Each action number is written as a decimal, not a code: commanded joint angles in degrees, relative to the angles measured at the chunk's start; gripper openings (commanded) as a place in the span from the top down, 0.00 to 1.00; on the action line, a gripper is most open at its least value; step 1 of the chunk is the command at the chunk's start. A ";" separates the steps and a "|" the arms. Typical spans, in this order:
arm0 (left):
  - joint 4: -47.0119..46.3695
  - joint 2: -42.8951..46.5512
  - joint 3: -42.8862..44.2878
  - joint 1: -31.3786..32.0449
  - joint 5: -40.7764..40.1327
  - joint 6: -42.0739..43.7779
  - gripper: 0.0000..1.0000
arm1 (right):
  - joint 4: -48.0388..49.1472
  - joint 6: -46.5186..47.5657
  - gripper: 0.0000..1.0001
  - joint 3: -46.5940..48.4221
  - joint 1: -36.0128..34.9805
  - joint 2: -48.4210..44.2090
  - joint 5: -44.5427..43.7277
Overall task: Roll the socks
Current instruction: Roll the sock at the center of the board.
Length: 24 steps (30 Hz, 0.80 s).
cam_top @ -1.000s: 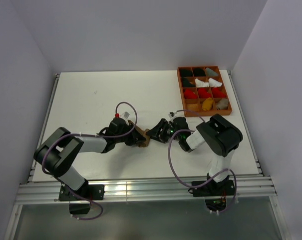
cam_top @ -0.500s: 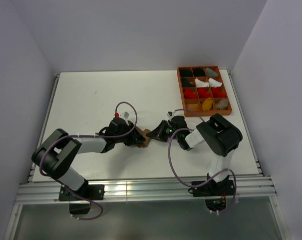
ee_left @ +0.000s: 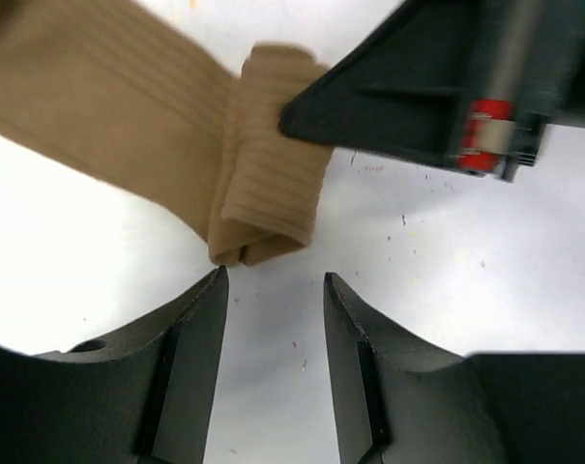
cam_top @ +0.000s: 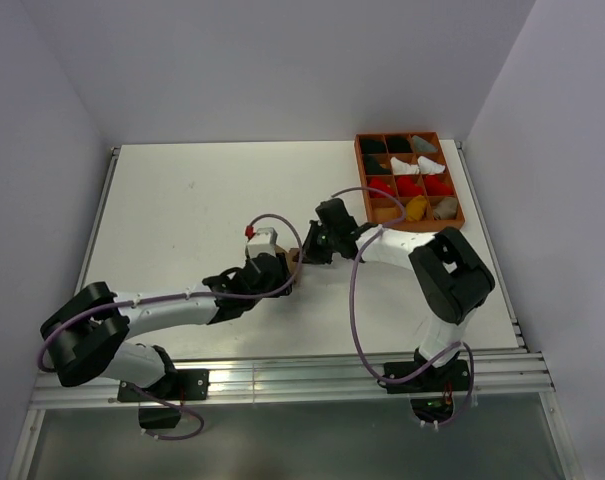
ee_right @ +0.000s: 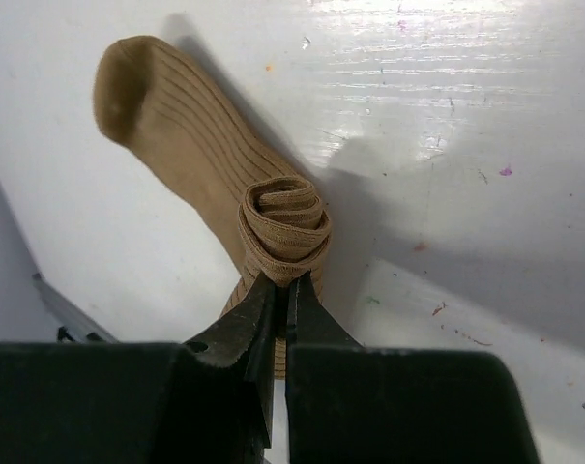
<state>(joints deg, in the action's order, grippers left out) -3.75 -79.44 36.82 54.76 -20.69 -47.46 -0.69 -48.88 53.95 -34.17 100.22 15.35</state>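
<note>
The right gripper [ee_right: 280,286] is clenched on the rolled end of the tan ribbed sock [ee_right: 181,135], pinching the coil so its turns cannot spring loose. The left gripper [ee_left: 273,290] stands released, jaws apart with nothing between them, just short of the roll (likely freed to take a fresh hold). The sock lies flat on the table [cam_top: 182,200], well to the near-left of the orange compartment tray [cam_top: 359,178]. Its long axis runs from roll to toe, pointing broadly away from that tray.

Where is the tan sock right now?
In the top view the tan sock lies on the table between the two claws: the right claw pinches its rolled end, the open left claw sits just short of it.
</note>
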 commanded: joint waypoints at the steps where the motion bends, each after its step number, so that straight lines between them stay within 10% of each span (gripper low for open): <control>1: 0.41 -1.68 4.05 4.03 -14.37 6.41 0.51 | -14.15 2.83 1.00 5.46 -1.77 1.73 -4.72; 24: -5.66 -19.44 10.55 9.13 -12.45 17.67 0.55 | -18.56 2.74 1.00 9.42 -2.48 5.77 -1.82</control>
<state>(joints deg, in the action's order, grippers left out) -9.56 -97.27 45.52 62.96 -36.47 -30.52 -15.88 -46.98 62.39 -36.01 104.29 13.39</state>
